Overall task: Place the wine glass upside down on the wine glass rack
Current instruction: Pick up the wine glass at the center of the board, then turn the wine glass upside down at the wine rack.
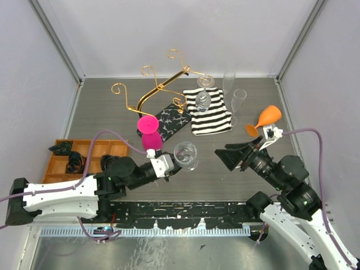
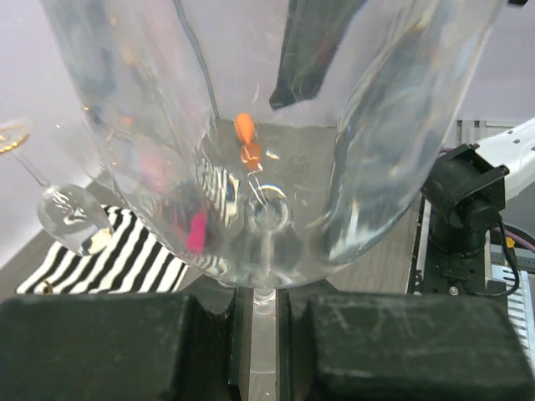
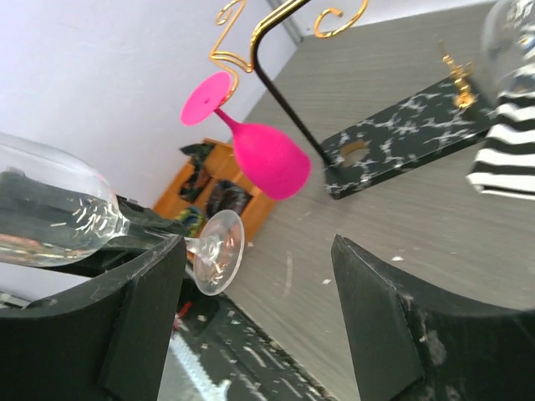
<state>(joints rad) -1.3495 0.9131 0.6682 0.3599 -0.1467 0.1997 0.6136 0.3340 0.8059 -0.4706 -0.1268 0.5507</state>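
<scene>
Clamping the wine glass (image 1: 185, 155) by its stem, left tool (image 1: 170, 167) holds it upright, probably for inverting; rack (image 1: 160, 93) ahead; right tool (image 1: 235, 156) wide, empty.

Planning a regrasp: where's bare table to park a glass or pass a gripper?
Bare: back-left table, between wooden tray and wine glass rack. Crowded: striped cloth, champagne flutes and orange glass at back right.

No lettering, label or number is readable anywhere (the striped cloth (image 1: 214, 121) carries only a pattern).
</scene>
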